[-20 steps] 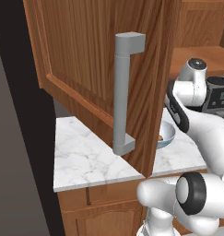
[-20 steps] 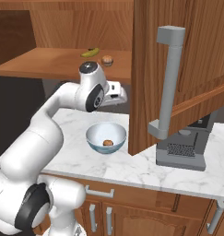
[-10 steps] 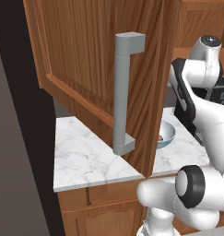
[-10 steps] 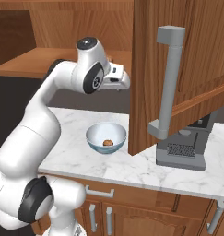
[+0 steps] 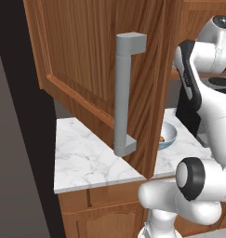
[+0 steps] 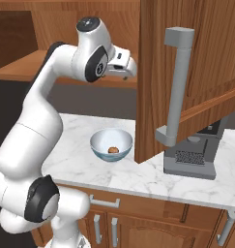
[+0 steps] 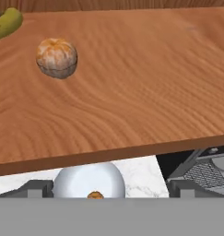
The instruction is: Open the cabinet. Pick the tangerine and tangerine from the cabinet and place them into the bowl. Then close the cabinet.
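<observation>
I see the gripper (image 7: 111,186) raised to the shelf (image 7: 132,92) of the open cabinet (image 6: 186,72), with its fingers (image 7: 38,186) spread wide and nothing between them. One tangerine (image 7: 56,57) lies on the shelf, far ahead of the fingers and toward the upper left in the hand view, apart from them. The other tangerine (image 6: 113,149) sits already in the bowl (image 6: 111,145) on the counter (image 6: 138,174), below the shelf.

bowl (image 5: 169,135): partly hidden behind the shelf edge and the claw, below the claw
yellow-green fruit (image 7: 5,23): cut off at the frame edge, ahead-left of the claw
claw tips: barely poking up, tiny
</observation>
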Controlling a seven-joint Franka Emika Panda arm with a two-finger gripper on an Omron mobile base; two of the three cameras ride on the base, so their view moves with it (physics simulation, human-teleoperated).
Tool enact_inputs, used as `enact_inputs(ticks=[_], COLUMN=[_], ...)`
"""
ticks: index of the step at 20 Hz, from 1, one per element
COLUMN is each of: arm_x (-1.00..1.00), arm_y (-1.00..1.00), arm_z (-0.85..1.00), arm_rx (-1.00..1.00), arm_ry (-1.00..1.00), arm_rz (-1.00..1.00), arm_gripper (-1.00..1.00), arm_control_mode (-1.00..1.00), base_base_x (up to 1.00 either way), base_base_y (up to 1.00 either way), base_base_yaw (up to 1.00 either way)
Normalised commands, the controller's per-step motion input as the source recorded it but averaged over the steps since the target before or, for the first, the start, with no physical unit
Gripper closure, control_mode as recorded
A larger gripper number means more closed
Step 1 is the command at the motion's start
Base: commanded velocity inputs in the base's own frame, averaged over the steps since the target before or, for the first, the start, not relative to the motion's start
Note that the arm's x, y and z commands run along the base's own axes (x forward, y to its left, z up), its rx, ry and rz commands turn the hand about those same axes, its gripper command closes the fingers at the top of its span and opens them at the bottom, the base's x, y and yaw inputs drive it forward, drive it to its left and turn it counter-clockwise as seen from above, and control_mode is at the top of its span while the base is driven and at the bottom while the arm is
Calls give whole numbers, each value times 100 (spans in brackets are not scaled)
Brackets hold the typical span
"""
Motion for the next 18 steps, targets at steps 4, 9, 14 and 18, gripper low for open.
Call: enact_inputs(ticks=[4, 9, 14, 18], arm_x=[0, 16, 36, 42], arm_y=[8, 18, 26, 23], arm_z=[0, 0, 4, 14], arm_rx=[7, 7, 2, 0], arm_ry=[-30, -26, -10, 0], arm_rz=[0, 0, 0, 0], arm_gripper=[-100, -100, -100, -100], arm_control_mode=[-100, -100, -100, -100], base_base_x=[0, 0, 0, 0], base_base_y=[0, 0, 0, 0], base_base_yaw=[0, 0, 0, 0])
